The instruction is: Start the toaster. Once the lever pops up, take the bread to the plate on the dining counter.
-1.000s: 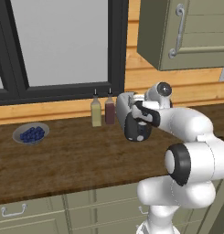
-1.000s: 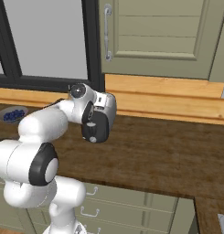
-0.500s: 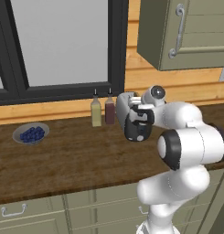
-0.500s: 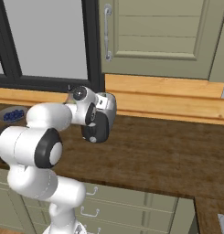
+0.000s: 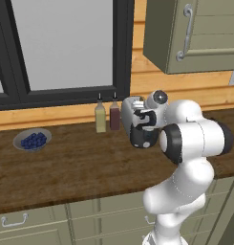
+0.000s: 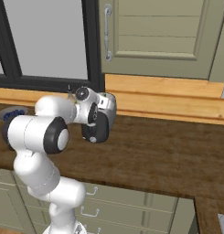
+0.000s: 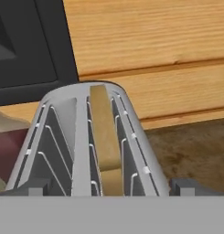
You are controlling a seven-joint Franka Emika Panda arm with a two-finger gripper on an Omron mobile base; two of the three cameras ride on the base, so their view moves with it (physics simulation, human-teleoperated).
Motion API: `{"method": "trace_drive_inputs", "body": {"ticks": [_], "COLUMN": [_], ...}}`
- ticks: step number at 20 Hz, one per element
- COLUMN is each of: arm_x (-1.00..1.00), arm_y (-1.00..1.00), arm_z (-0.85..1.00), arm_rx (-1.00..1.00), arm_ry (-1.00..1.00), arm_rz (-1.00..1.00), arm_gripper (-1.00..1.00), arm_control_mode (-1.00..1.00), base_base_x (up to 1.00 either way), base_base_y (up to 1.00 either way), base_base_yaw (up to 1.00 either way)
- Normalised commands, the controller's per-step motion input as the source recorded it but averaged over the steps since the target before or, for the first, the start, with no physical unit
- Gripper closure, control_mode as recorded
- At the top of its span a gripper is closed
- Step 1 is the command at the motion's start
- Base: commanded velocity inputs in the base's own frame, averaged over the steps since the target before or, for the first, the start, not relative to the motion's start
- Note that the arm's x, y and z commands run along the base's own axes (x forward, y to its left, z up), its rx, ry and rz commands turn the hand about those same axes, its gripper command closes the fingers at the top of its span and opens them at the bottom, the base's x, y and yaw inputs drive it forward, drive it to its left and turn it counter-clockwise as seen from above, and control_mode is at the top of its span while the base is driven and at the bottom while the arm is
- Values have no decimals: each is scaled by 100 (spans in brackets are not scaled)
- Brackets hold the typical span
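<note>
A simulated kitchen seen from the robot's base and from a camera on its hand. The landmark is the toaster [image 7: 81, 141], a shiny silver two-slot model that stands at the back of a long dark wooden worktop [image 5: 66, 167], close to the pale wood wall panelling

In the hand view the camera looks down along the toaster's top. A tan slice of bread [image 7: 104, 137] stands upright in the slot on the right of the picture; the slot on the left of the picture holds only wire guides. The gripper [image 7: 111, 186] sits right over the near end of the toaster, its two small dark fingertips [image 7: 184, 186] set far apart, one on each side of the toaster's body. The jaws stand fully spread and grasp nothing

In the left base view the white arm folds over in front of the toaster and hides most of it; a bit of silver body [image 5: 129, 106] shows at the hand's left. Just left of the toaster stand two small bottles, a dark red bottle [image 5: 114, 117] nearest it and a yellow-green bottle [image 5: 100, 118] beside that. Well to the left of the toaster, on the same worktop, a grey bowl of blueberries [image 5: 32, 140] rests. Behind the toaster rises a black-framed window [image 5: 61, 48]. Above and to its right hangs a grey-green wall cabinet [image 5: 195, 33] with a metal handle. Drawered cabinets [image 6: 131, 205] sit under the worktop below the toaster
</note>
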Motion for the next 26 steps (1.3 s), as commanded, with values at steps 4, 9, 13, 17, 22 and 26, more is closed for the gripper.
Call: {"method": "trace_drive_inputs", "body": {"ticks": [4,9,13,17,22,26], "arm_x": [41,35,33,15,-16,-11], "arm_y": [0,0,0,0,0,0], "arm_z": [-11,-21,-33,-29,-13,-1], "arm_rx": [1,0,0,0,0,0], "arm_ry": [0,0,0,0,-4,-5], "arm_rz": [0,0,0,0,0,-1], "arm_gripper": [-100,-100,-100,100,100,100], "arm_control_mode": [-100,-100,-100,-100,-100,-100], "base_base_x": [0,0,0,0,0,0], "base_base_y": [0,0,0,0,0,0], "base_base_yaw": [0,0,0,0,0,0]}}
